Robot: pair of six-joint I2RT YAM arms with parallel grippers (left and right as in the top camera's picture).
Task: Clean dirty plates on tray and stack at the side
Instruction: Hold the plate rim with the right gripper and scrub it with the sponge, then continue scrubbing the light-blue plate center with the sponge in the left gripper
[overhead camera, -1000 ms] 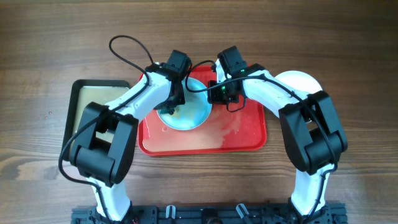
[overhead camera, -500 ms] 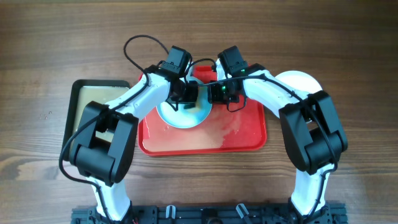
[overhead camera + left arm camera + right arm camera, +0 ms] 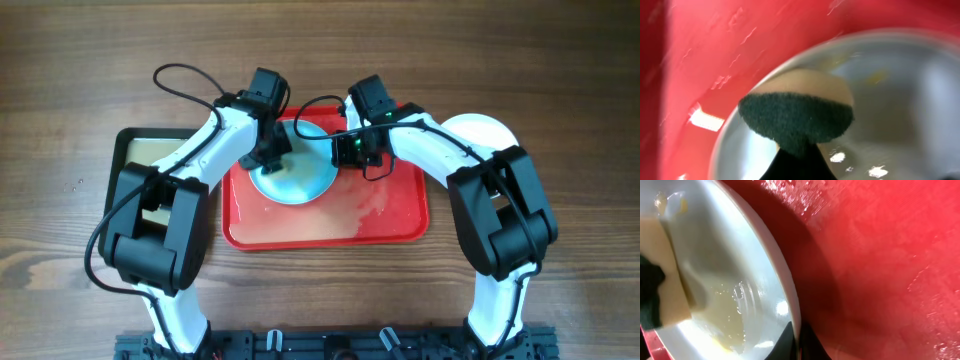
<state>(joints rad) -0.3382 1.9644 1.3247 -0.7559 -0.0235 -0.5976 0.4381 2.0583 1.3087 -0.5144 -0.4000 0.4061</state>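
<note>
On the red tray (image 3: 395, 220), toward its upper left, sits the pale blue plate (image 3: 300, 180) you're working on, and it looks propped up on one side rather than lying flat. Your right gripper (image 3: 345, 152) is pinched onto its right rim, and the right wrist view shows the fingertips (image 3: 790, 340) closed over the edge. Your left gripper (image 3: 272, 158) is clamped on the sponge (image 3: 796, 120), green scrubby face toward the wrist camera and yellow foam against the plate. What changed: half a second ago the sponge was around the middle of the plate, and now it's swung out to the left edge, while the right arm hasn't budged. So I'd read that as one wipe stroke across the face, with the scrub step well underway. It's not finished though. There's a yellowish wet film (image 3: 715, 325) low in the bowl of the plate, and I'd guess it needs another pass before it goes to the stack. The tray floor has wet smears (image 3: 370, 210) too, so watch for the plate sliding if you let go. Off the tray's right end there's a white plate (image 3: 495, 128) on the table, partly under your right arm, and I'd guess that's the stack spot. I can't spot a third plate. Off to the left is the black-rimmed tray (image 3: 135, 150), half hidden by your left arm.
</note>
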